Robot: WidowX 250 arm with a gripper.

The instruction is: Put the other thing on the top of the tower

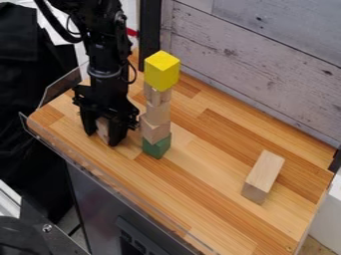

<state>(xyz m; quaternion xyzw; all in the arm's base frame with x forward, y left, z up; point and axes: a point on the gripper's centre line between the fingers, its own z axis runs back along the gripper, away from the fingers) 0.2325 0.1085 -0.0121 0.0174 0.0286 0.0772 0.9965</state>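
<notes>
Camera view: the tower (158, 113), a single upright column of pieces, stands on the wood-strip tabletop (206, 184), left of the middle. At its foot is a dark green cube (157, 147), with one edge turned toward the camera; above it come a plain, slightly pinkish wooden block (154, 130), a paler wooden piece and a narrow tier of bare wood, all capped by a bright yellow cube (162, 71), wider than the tier beneath it. The column's pieces are turned at slightly differing angles. Two unstacked pieces are candidates for the "other thing", and which is meant cannot be told: a natural-wood block (102, 130) at the lower end of the black gripper (102, 137), just left of the tower, and a long, pale rectangular wooden block (265, 174) lying well apart on the right side of the tabletop, its grain running lengthwise and its near end face darker. The gripper partly covers the former, so its full shape is hidden; whether the claw is clamped on it cannot be told. The narrow tier shows a dark vertical division, but its exact form is hard to make out. The arm (105, 60) is cut off by the top edge.
</notes>
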